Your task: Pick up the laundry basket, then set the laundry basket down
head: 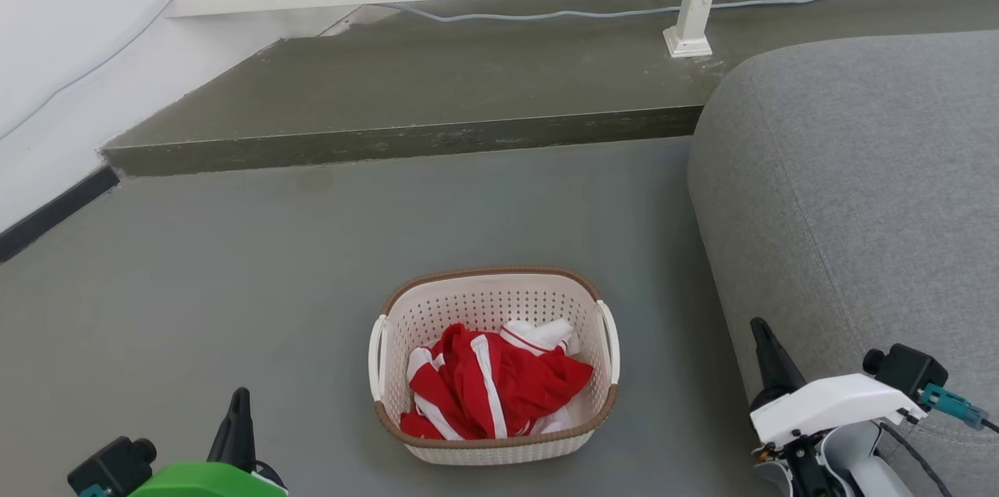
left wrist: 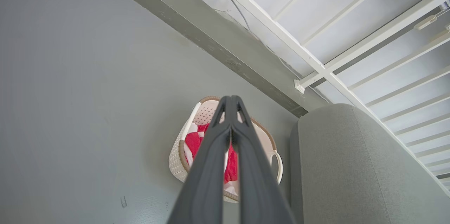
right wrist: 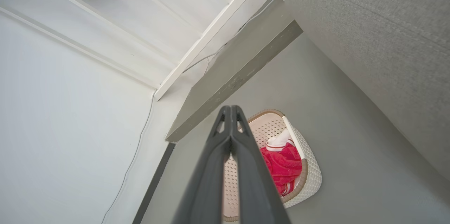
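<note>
**Basket on floor, both pincers shut and empty**

The laundry basket [head: 485,300] stands upright on the grey floor [head: 234,263], with a red-and-white garment [head: 492,384] crumpled inside. The left pincer [head: 238,407] and right pincer [head: 761,335] have their fingers pressed together, holding nothing, each well apart from the basket. This fits a basket awaiting a lift or one already set back down. Judgement: the white side handles [head: 377,356] are the natural holds, and keeping it level keeps the garment in. The grey sofa [head: 858,185] stands near the right side, with a raised step [head: 406,140] beyond.
</note>
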You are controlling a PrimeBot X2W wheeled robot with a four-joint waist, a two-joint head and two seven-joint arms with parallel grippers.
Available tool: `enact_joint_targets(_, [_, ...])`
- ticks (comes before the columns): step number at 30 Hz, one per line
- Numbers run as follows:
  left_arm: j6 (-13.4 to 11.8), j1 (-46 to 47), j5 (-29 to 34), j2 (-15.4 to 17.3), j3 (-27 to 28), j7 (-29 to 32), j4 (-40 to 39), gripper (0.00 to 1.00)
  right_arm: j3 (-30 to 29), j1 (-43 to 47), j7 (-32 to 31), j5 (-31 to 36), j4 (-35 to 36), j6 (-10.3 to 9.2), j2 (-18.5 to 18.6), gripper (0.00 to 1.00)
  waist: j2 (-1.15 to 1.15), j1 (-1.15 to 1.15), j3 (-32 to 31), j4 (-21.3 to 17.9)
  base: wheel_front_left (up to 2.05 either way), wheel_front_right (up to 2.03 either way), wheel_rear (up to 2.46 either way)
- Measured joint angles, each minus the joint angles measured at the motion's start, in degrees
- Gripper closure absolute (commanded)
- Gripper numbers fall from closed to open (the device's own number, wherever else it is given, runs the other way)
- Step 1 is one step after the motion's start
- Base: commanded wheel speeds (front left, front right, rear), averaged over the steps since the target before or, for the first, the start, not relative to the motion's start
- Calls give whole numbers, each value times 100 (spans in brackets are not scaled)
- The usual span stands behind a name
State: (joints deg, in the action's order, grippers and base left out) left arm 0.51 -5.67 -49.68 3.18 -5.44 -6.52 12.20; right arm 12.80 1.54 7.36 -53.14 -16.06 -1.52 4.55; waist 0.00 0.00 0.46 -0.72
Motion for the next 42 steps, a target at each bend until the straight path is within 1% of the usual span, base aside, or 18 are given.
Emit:
enact_joint_targets(3, [10,57,-188,0,33,51,8,100,-81,-22,-40,-178,2,15,0,100,0,0,-1,3,0,0,0])
enact_joint_targets(8, [56,130,-500,0,109,125,27,100,-198,-50,-119,-483,4,97,2,100,0,0,-3,9,0,0,0])
enact_joint_targets(11, [83,136,-713,1,145,203,40,100,-275,-84,-146,-688,5,104,3,100,0,0,-4,12,0,0,0])
enact_joint_targets(13, [108,151,-818,1,162,230,48,100,-324,-109,-197,-795,9,155,4,100,0,0,-5,14,0,0,0])
enact_joint_targets(25, [250,328,-1603,1,309,411,123,100,-611,-140,-391,-1539,19,291,4,100,0,0,-11,27,0,0,0])
enact_joint_targets(28, [253,341,-1752,1,331,458,133,100,-665,-147,-408,-1682,19,305,5,100,0,0,-12,29,0,0,0])
enact_joint_targets(34, [308,402,-2135,1,387,568,183,100,-808,-229,-516,-2056,21,398,5,100,0,0,-14,36,0,0,0])
enact_joint_targets(42, [402,505,-2617,0,501,701,216,100,-1003,-251,-642,-2528,24,456,5,100,0,0,-18,45,0,0,0])
